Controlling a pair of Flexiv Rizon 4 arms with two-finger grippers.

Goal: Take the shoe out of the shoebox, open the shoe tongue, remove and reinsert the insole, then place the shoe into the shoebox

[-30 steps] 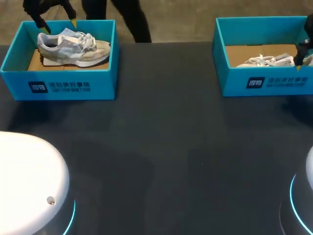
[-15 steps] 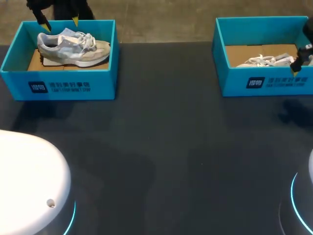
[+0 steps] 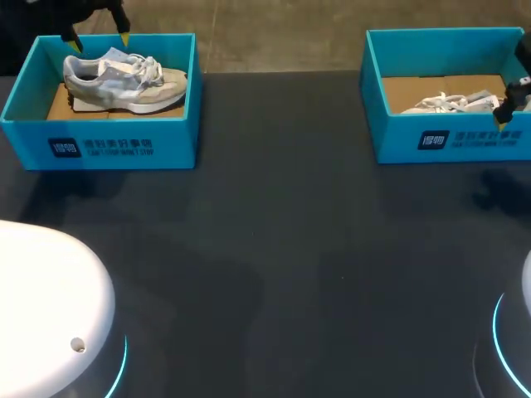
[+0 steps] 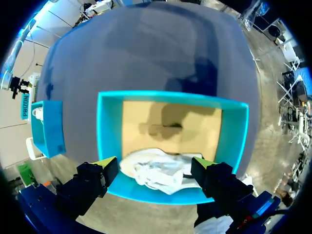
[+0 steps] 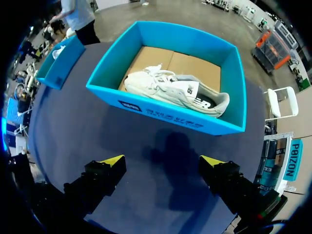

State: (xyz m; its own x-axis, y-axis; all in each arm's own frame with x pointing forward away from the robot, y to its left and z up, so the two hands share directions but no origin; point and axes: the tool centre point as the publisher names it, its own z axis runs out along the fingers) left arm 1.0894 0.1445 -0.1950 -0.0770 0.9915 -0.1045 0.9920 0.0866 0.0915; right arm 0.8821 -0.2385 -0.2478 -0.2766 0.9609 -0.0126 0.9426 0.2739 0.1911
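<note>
Left box: teal, open, at 10 o'clock on the table.
Left shoe: grey-white, inside the left box, on its sole, toe toward 3 o'clock.
Left gripper: released, fingers wide, empty, above the box's far wall at the shoe's 12 o'clock.
Right box: teal, at 2 o'clock.
Right shoe: white, inside the right box.
Right gripper: released, empty, at that shoe's 5 o'clock.

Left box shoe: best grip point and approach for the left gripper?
Probably the heel collar, from straight above: the shoe stands upright on its sole with its opening up, and the shoebox walls block the sides. The left gripper hangs open over the far wall.
</note>
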